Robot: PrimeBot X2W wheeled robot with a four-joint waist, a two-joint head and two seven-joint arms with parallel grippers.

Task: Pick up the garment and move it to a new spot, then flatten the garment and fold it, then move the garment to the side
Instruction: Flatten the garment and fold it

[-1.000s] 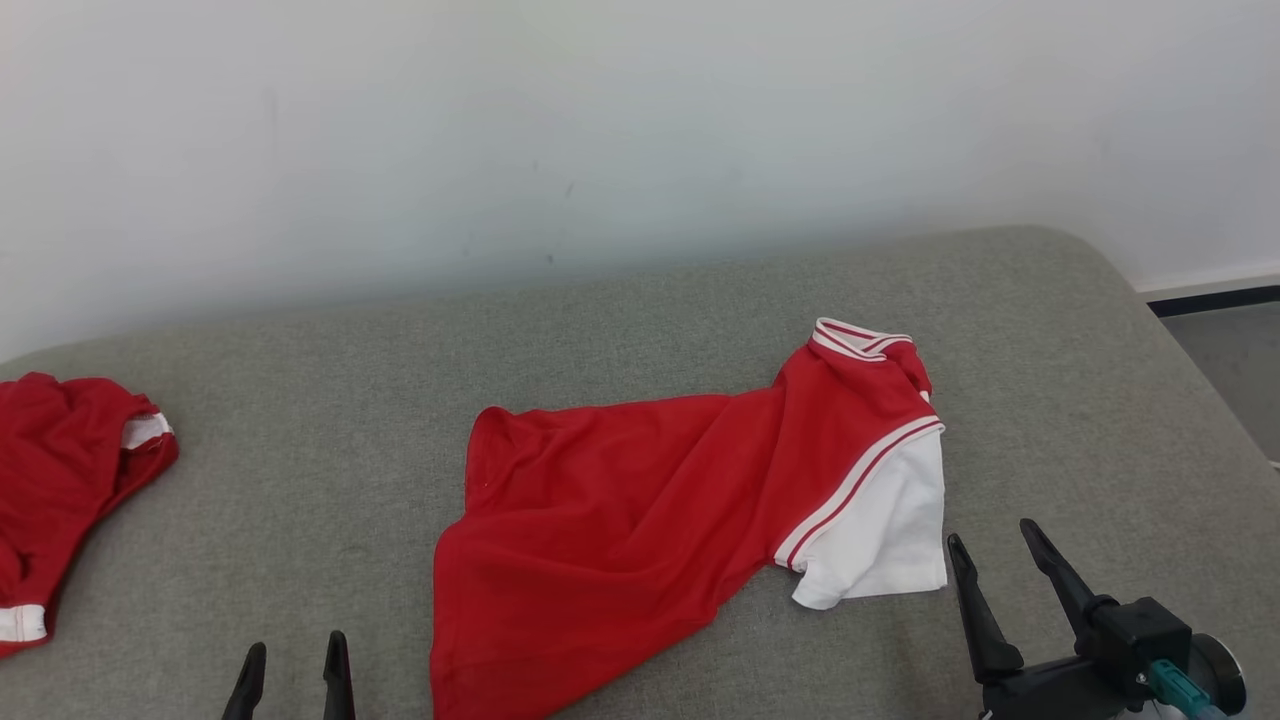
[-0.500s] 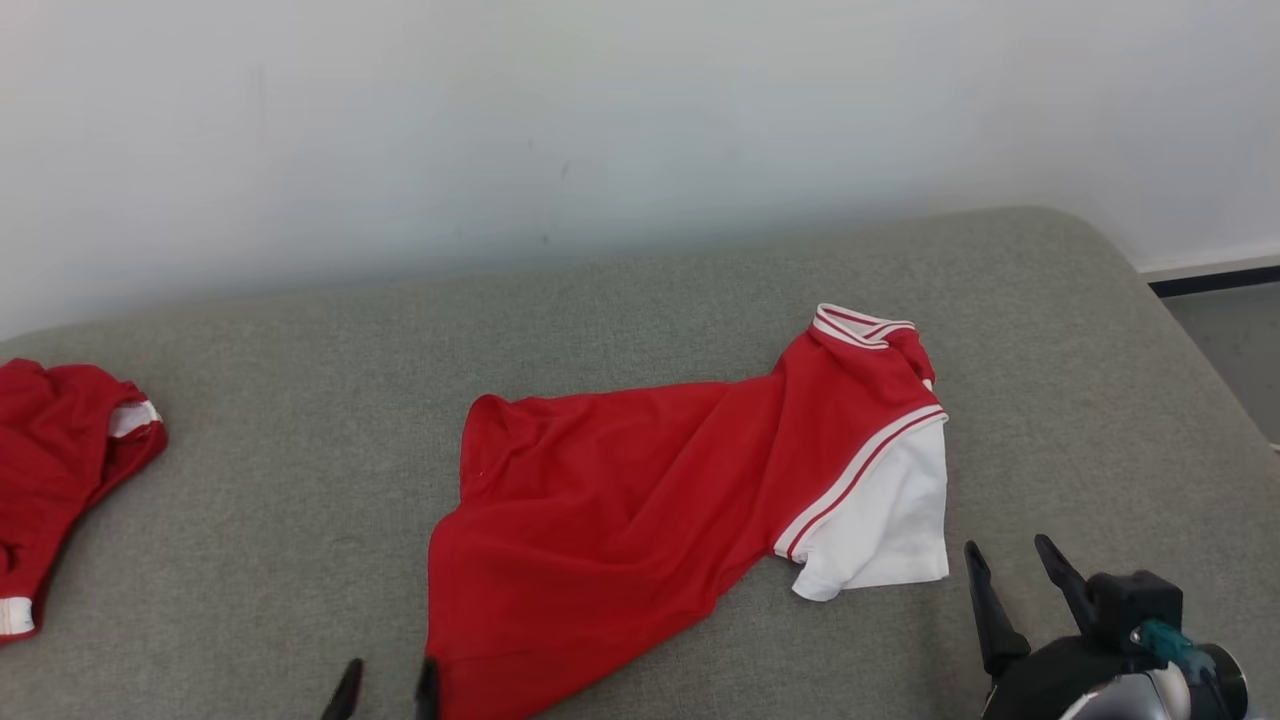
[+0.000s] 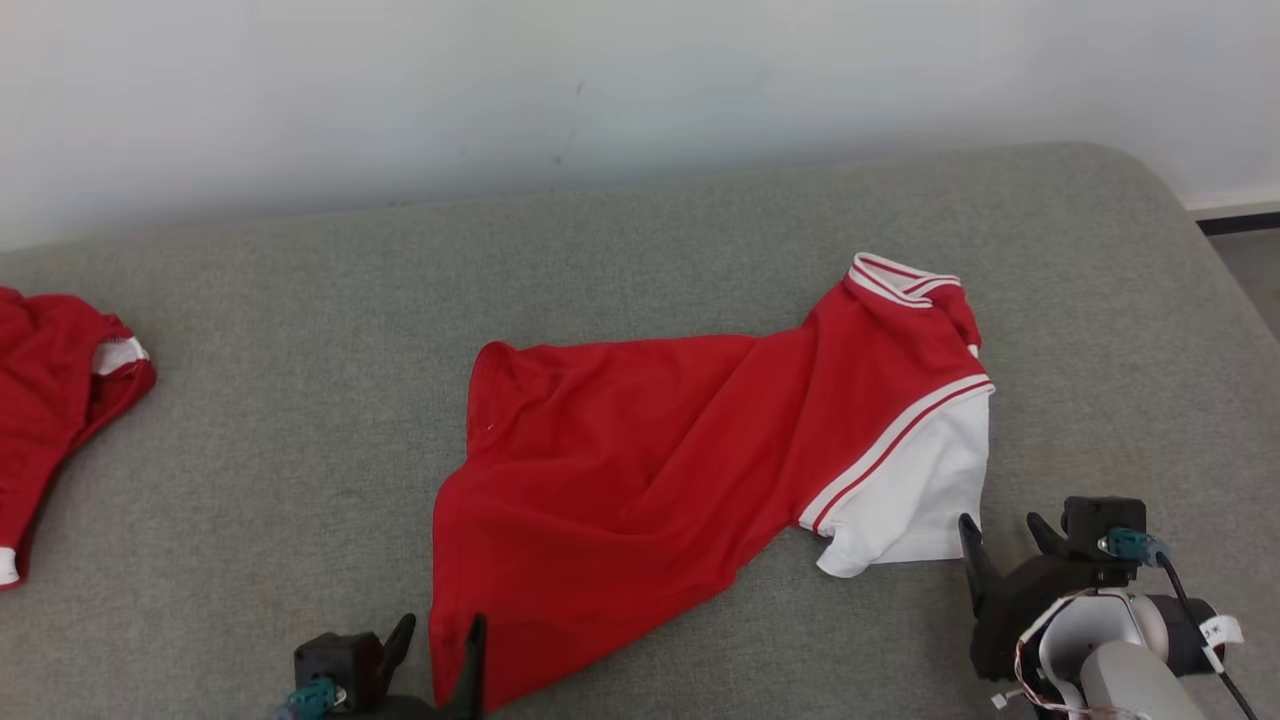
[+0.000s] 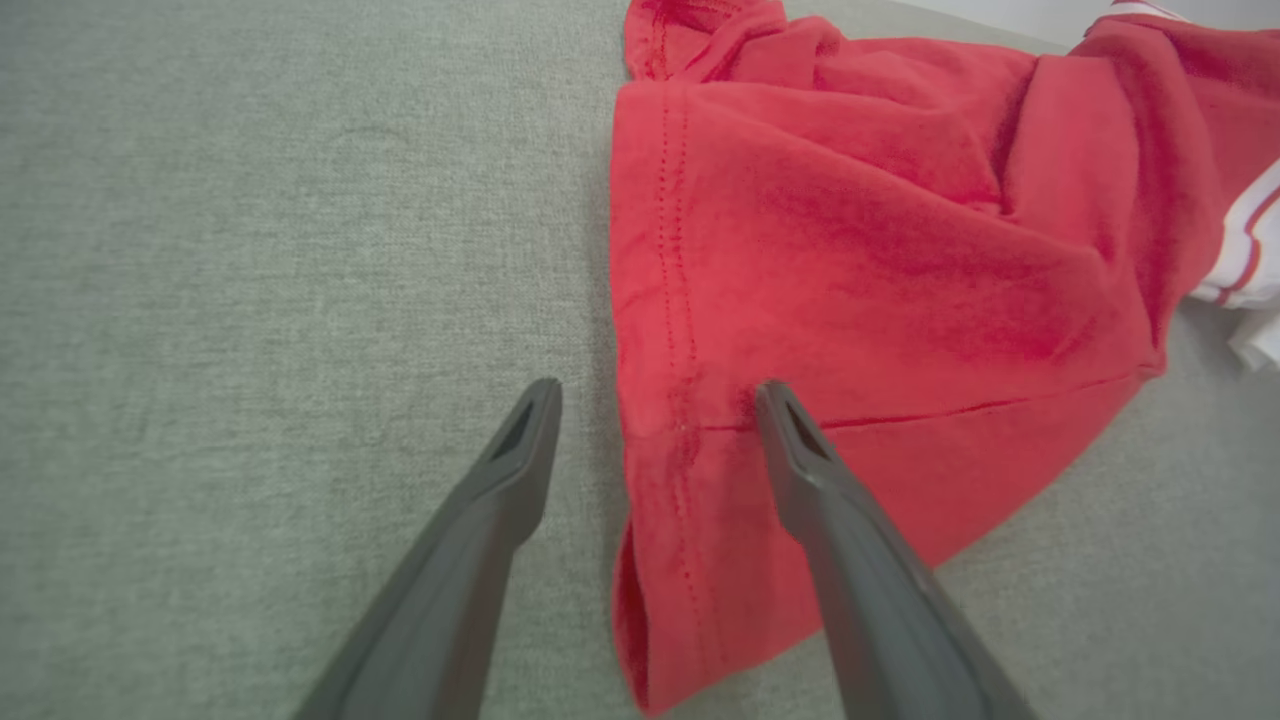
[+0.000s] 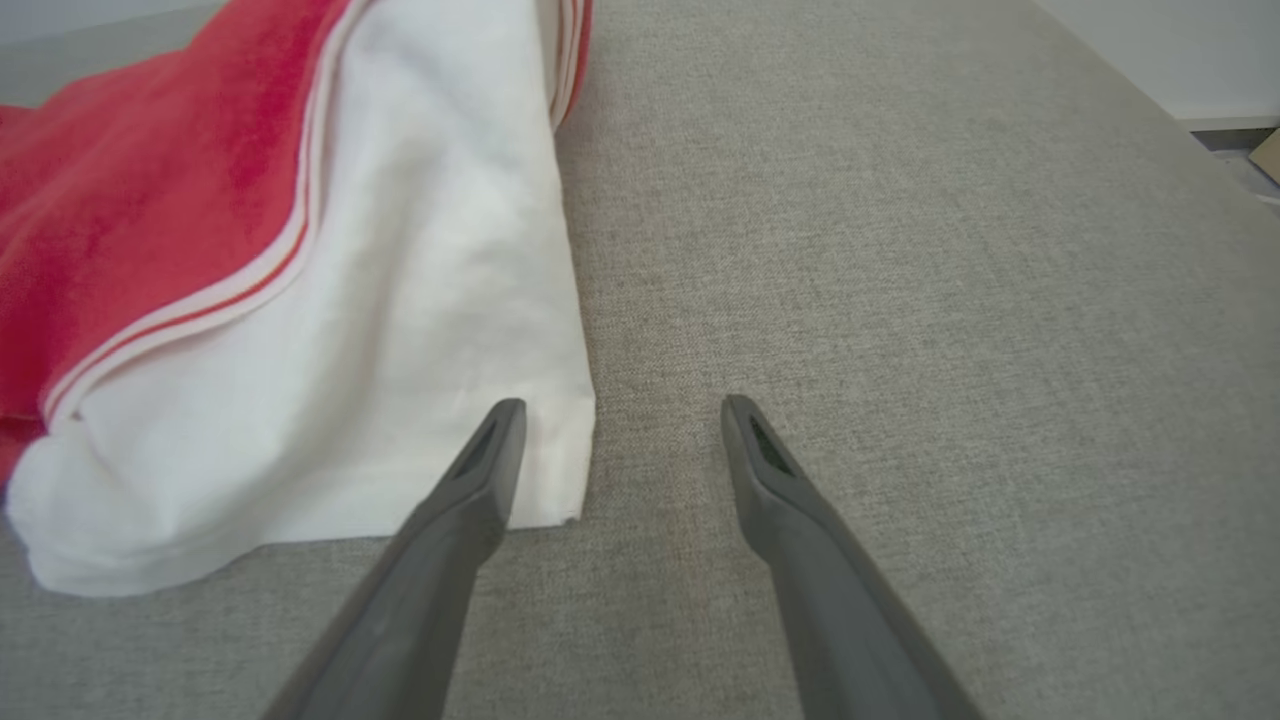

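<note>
Where the garment lies: the red garment (image 3: 690,480) is in the middle of the grey pad (image 3: 300,330). It is spread out but bumpy. Its striped collar (image 3: 900,280) is on the far side, and its white sleeve (image 3: 920,490) is on the robot's right.
Left gripper: the left gripper (image 3: 443,622) is wide open and has nothing in it. In the left wrist view one finger is over the red cloth and the other is over bare pad, so the hem (image 4: 665,300) runs up between them. I cannot tell if the tips touch the cloth.
Right gripper: the right gripper (image 3: 1000,522) is wide open too, and it has nothing in it. In the right wrist view one finger is at the near corner of the white sleeve and the other is over bare pad.
Other red cloth: the other red cloth (image 3: 50,400) lies at the far left of the pad, well apart.
Done so far: nothing, I think. The garment is not lifted, not flat and not folded.
Step now: it looks like both grippers are lining up to pinch an edge each.
Left to do: pinch, lift, carry to a new spot, smooth flat, fold, then move it to the side.
Watch out: the cloth is thin and floppy, so a pinch may catch only one layer.
</note>
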